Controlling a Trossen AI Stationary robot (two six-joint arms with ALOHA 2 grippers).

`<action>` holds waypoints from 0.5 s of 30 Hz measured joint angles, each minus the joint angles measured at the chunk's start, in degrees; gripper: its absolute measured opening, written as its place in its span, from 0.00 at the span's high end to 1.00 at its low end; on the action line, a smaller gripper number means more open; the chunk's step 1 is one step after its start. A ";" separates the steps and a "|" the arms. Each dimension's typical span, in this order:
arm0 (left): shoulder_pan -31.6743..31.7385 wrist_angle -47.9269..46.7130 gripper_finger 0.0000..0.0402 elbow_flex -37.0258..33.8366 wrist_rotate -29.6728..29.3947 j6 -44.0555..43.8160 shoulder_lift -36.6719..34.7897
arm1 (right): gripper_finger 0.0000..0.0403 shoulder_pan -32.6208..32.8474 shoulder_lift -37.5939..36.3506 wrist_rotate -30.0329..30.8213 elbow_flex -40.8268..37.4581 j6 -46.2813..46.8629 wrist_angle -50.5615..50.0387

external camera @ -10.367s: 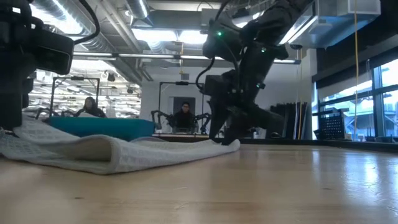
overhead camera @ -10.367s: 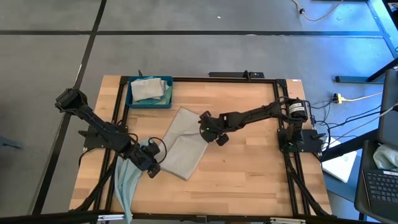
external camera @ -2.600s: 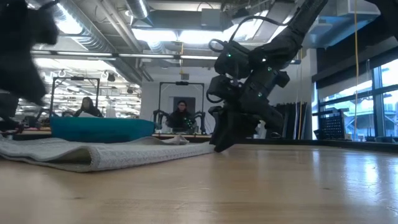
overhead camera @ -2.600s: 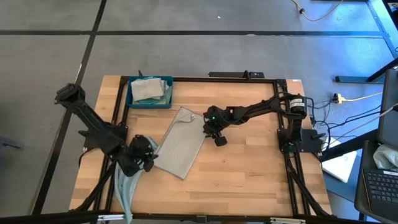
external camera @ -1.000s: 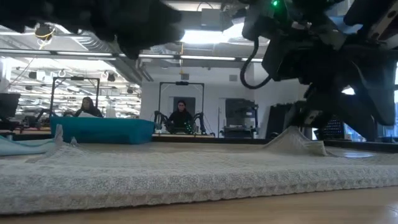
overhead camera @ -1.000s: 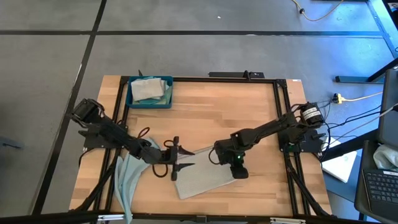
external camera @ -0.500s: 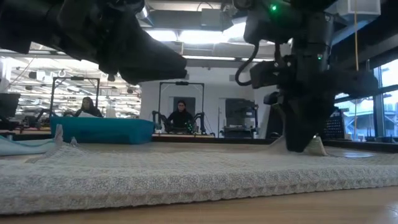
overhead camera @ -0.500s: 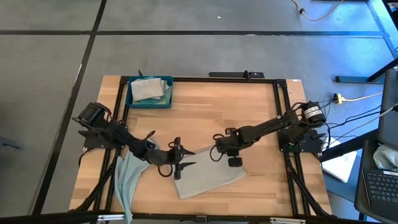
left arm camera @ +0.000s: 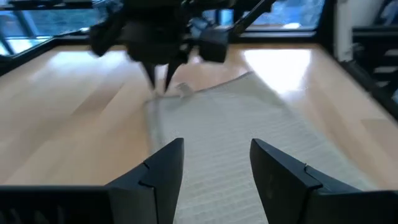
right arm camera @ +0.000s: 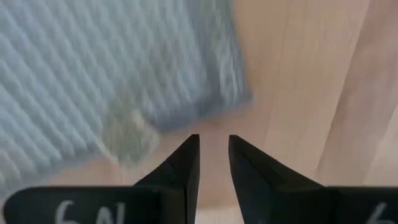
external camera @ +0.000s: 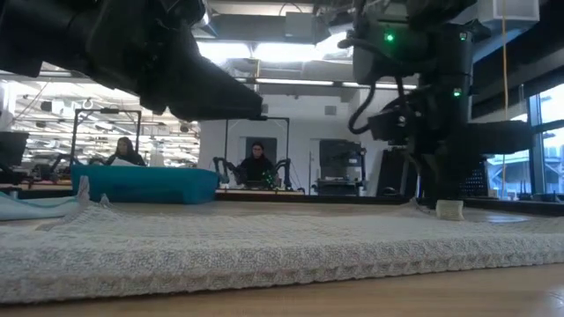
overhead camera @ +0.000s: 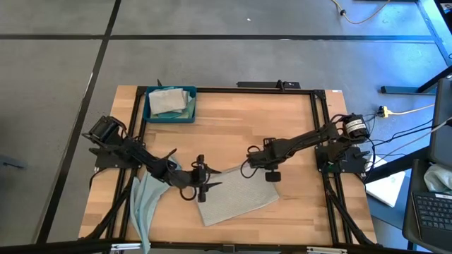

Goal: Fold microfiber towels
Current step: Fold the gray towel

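Since a second ago the right hand (overhead camera: 248, 167), fingers nearly closed and empty, has let go of the grey towel (overhead camera: 233, 199), now folded flat on the tabletop (overhead camera: 296, 204), while the left hand (overhead camera: 212, 180) hovers wide open over its near edge, so this fold looks complete.

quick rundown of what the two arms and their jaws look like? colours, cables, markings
Both arms are black, slim and multi-jointed, with black cables looping along the links. The left gripper and right gripper each end in two dark, wedge-shaped jaws. The right arm has a silver-and-black motor at its base and a green indicator light on its wrist housing.
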 joint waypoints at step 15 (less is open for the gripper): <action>0.11 -3.12 0.56 0.02 -2.85 0.30 0.00 | 0.78 2.48 -16.85 5.28 -2.01 4.73 3.06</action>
